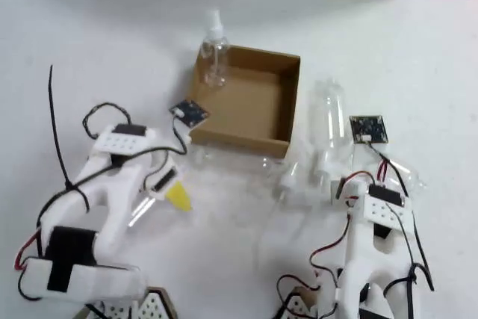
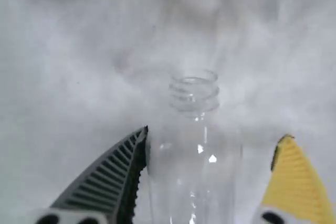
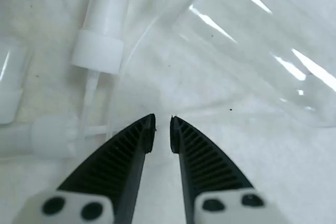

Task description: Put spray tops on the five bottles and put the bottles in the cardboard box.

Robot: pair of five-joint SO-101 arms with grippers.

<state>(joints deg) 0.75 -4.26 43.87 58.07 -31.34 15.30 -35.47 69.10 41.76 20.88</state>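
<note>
A clear bottle (image 2: pixel 194 145) without a top lies between the fingers of my left gripper (image 2: pixel 210 156), its threaded neck pointing away. The gripper is open: the black finger (image 2: pixel 113 182) touches the bottle's side and the yellow finger (image 2: pixel 291 182) stands apart from it. My right gripper (image 3: pixel 161 129) is shut to a thin slit with nothing in it, low over the table. Just beyond it lie white spray tops (image 3: pixel 102 40) and a big clear bottle (image 3: pixel 252 51). The cardboard box (image 1: pixel 287 102) holds one upright bottle with a spray top (image 1: pixel 215 50).
More clear bottles (image 1: pixel 328 113) and loose spray tops (image 1: pixel 291 177) lie on the white table between the box and the right arm (image 1: pixel 377 218). The left arm (image 1: pixel 112 177) stands left of the box, with cables around both arms.
</note>
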